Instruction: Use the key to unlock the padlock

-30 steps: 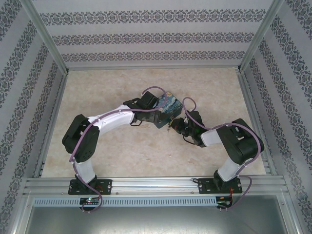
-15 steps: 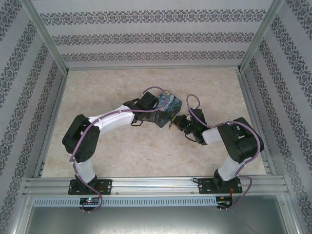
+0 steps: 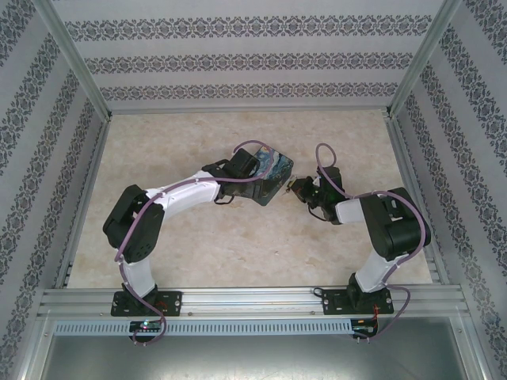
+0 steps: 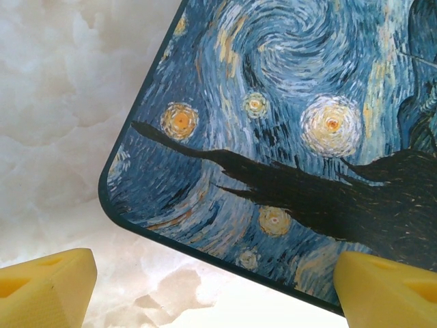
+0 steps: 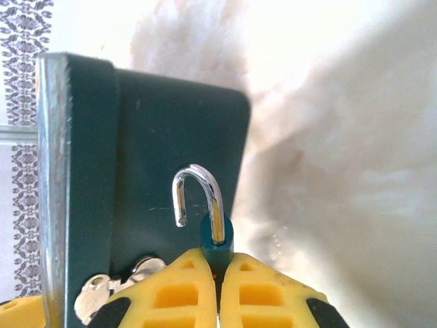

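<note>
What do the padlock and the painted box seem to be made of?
The padlock has a polished metal loop: silvery, with mirror glints. Its body is matte blue-green, painted metal or plastic, unclear. The box looks like printed tin: smooth picture lid, bare grey metal edge.

One padlock (image 5: 216,239), one starry-print box (image 4: 287,123), one left arm (image 3: 178,196) and one right arm (image 3: 380,226).

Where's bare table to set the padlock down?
Bare table runs between the box and the back wall, and nearer, between the left arm and right arm. Crowded mid-table, where the right gripper holds the padlock beside the box.
</note>
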